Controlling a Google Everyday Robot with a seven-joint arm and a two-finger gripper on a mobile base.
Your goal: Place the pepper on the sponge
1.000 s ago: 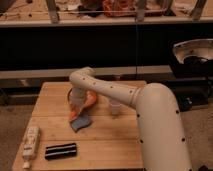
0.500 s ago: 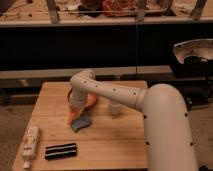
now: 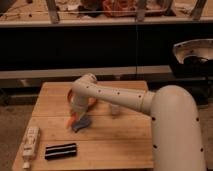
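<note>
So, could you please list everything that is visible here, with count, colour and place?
table: one, light wood, centre.
pepper: one, orange, mid-table, partly hidden by the arm.
sponge: one, blue, just in front of the pepper.
cup: one, pale, beside the sponge, toward the picture's right.
bottle: one, white, table's front corner at the picture's left.
bar: one, black with pale stripes, next to the bottle.
bowl: one, silver, upper right, off the table.
arm: one, white, reaching across the table.
gripper: one, down at the sponge.
</note>
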